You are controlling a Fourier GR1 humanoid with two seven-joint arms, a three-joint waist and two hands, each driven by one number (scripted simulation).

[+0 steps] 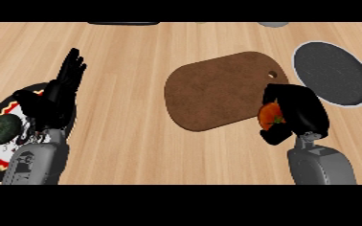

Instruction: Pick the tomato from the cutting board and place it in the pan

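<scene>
A pale wooden counter [141,143] carries a brown cutting board [219,91] with a small hole near its far corner, and a dark round pan [329,74] just beyond the right hand [300,112]. The tomato [271,116] is orange-red with a green stem. It sits inside the right hand's curled fingers, at the board's near right edge. The left hand [60,91] rests open, fingers up, over a patterned plate [14,146].
</scene>
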